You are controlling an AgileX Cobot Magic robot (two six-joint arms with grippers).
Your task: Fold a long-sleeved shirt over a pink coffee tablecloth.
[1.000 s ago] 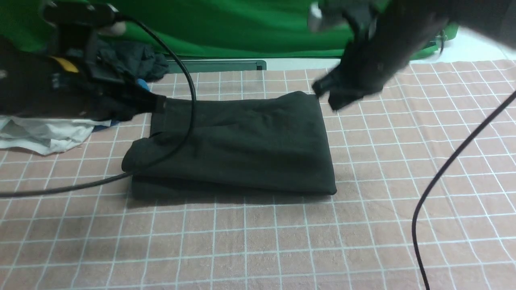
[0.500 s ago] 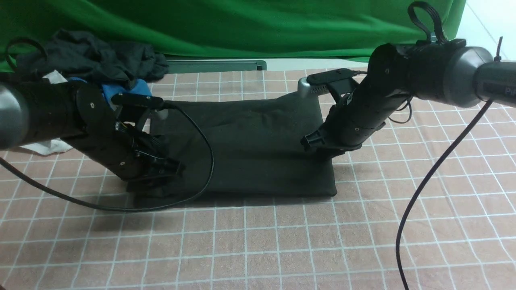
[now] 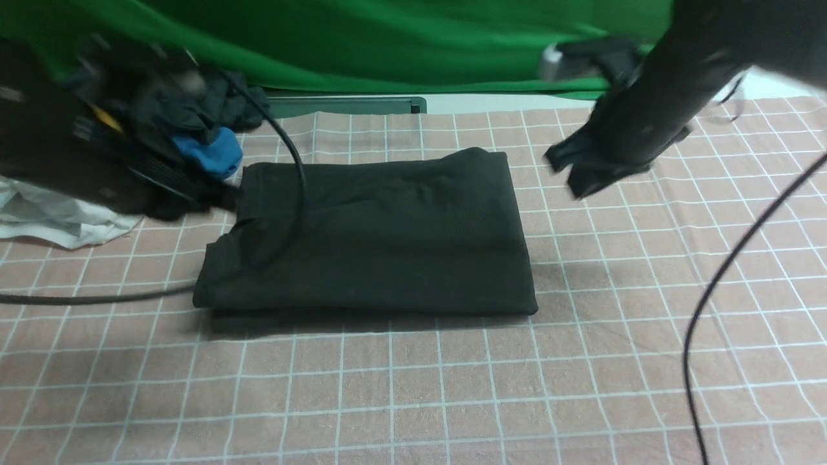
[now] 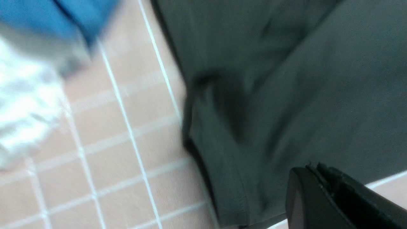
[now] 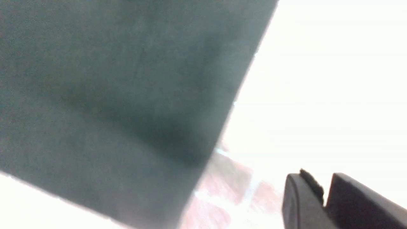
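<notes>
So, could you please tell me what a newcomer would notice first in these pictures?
The black shirt folded into a neat rectangle in the middle of the pink checked tablecloth. Then the heap of dark, blue and white clothes at the far left corner, and the green backdrop behind.

shirt: black long-sleeved shirt (image 5: 120, 95) fills left and centre of frame, straight edge running diagonally | cloth: pink tablecloth (image 5: 219, 187) shows at lower centre, rest overexposed white | right gripper (image 5: 324, 194): lower right, jaws slightly parted, holding nothing
</notes>
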